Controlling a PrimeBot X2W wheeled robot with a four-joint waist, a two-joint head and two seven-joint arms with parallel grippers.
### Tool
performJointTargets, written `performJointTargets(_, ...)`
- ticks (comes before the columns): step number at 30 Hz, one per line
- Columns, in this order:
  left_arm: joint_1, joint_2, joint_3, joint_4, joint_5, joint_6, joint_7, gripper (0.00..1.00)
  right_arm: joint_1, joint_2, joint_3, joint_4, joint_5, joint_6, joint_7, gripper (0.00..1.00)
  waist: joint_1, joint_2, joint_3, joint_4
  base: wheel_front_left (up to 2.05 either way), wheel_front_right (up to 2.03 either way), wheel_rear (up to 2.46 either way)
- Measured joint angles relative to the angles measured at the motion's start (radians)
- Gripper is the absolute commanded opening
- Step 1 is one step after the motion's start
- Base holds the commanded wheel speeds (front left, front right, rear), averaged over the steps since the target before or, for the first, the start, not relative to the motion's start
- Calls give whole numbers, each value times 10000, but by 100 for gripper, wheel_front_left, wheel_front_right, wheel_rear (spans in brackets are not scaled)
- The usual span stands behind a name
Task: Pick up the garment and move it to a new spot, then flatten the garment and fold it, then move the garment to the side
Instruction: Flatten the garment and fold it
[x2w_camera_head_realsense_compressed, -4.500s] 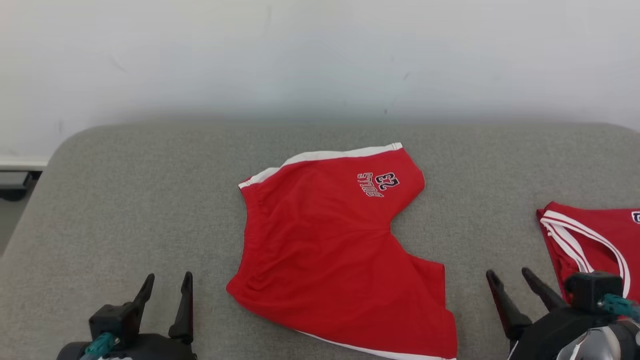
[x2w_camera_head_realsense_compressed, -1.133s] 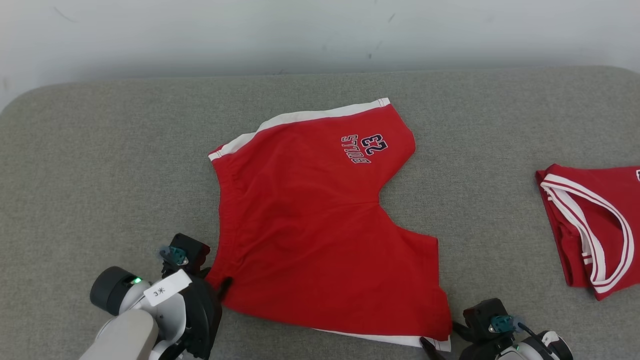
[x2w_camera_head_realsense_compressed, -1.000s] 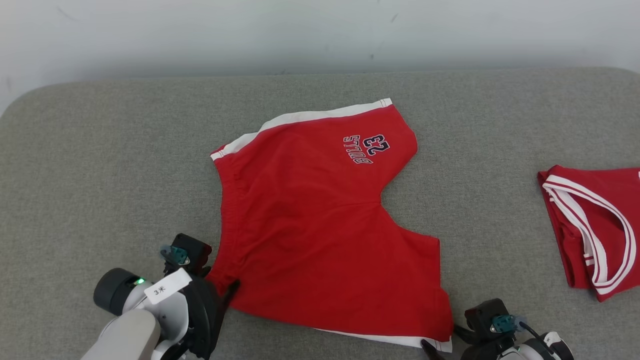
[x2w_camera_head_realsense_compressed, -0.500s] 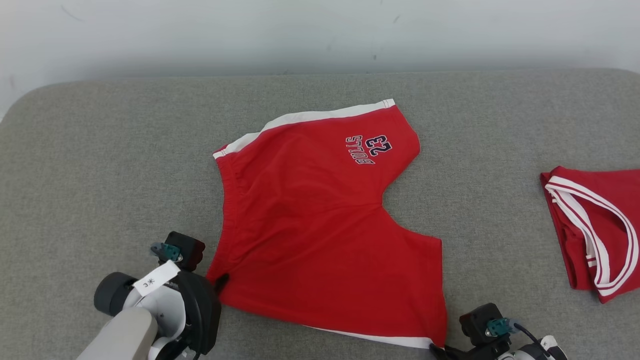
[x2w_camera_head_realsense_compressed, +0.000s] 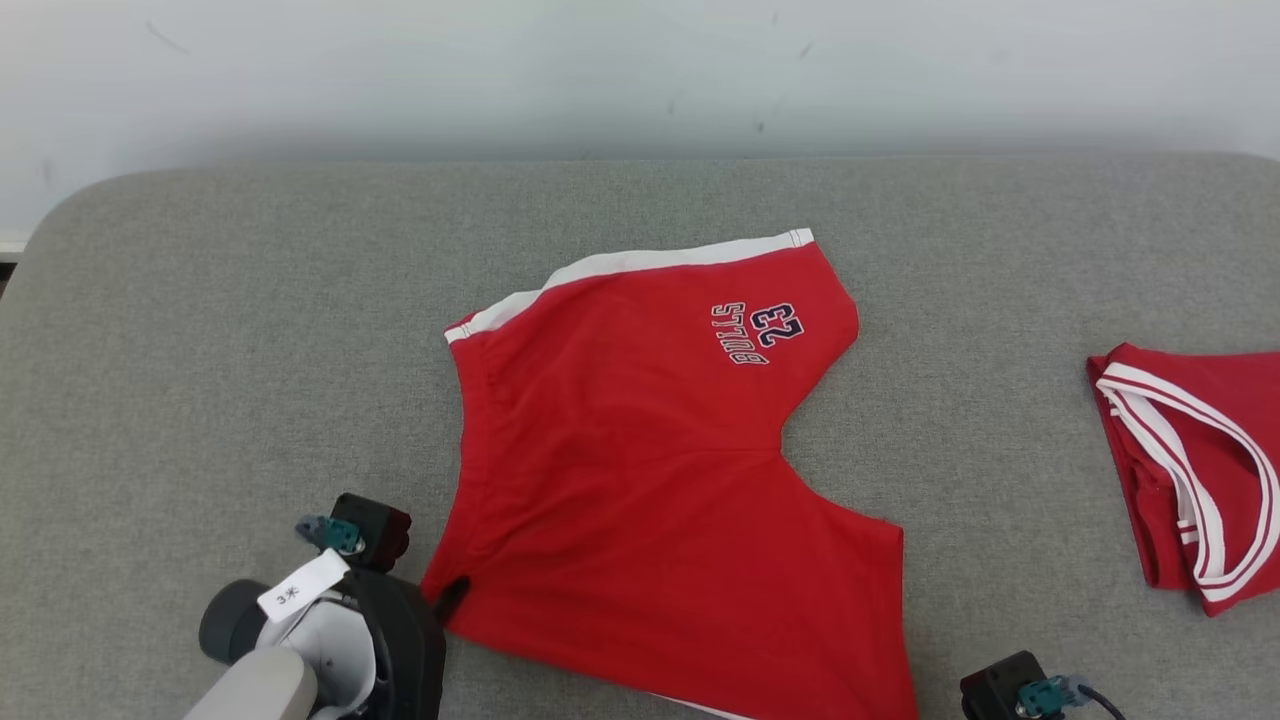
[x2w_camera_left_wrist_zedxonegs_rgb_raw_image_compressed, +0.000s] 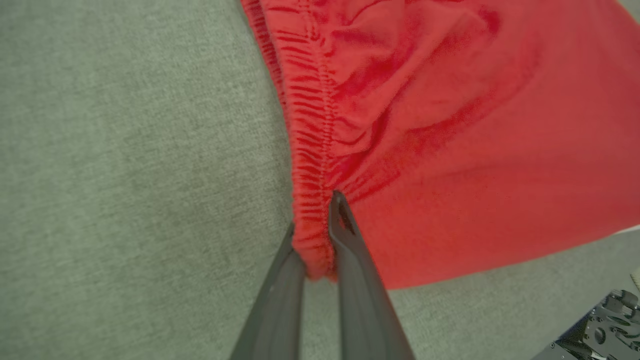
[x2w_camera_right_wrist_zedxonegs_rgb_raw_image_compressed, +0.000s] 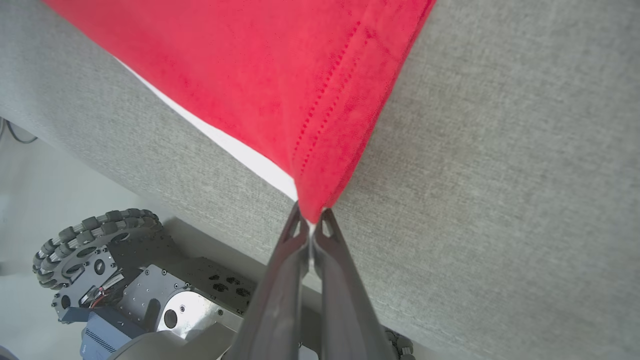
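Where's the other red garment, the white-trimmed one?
Head view: the trimmed garment lies at the far right of the grey cushion, apart from the red shorts in the middle.

Bright, even, diffuse light. Soft shadow along foot of wall (x2w_camera_head_realsense_compressed: 640, 70) in head view. Slight blur on garment (x2w_camera_left_wrist_zedxonegs_rgb_raw_image_compressed: 450, 125) in left wrist view; wide-angle stretch at wrist-view edges.

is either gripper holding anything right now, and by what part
Both hold the red shorts: the left gripper pinches the near end of the waistband, the right gripper a hem corner of the near leg.
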Motion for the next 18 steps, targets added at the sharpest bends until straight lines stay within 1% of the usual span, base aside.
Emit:
performJointTargets(5,560,140,46,-351,-357,0,-2,0,180,-140,-209,-466,215,-2,291,0,0,0,-177,-22,0,0,0)
performJointTargets(10,1386,257,27,-1068,-596,0,0,0,915,-224,-422,-966,685,-23,506,0,0,0,-422,-30,0,0,0)
performJointTargets(15,1837,334,102,-1898,-709,2,-36,0,1237,-257,-911,-2000,1162,-88,428,0,-1,0,-687,14,0,0,0)
performJointTargets(16,1837,330,161,-2052,-721,38,-82,0,1209,-293,-974,-2222,1214,-88,431,0,-1,0,-723,30,0,0,0)
performJointTargets(18,1830,324,282,-2228,-731,247,-79,0,1097,-389,-1099,-2525,1246,-86,435,0,-1,0,-756,55,0,0,0)
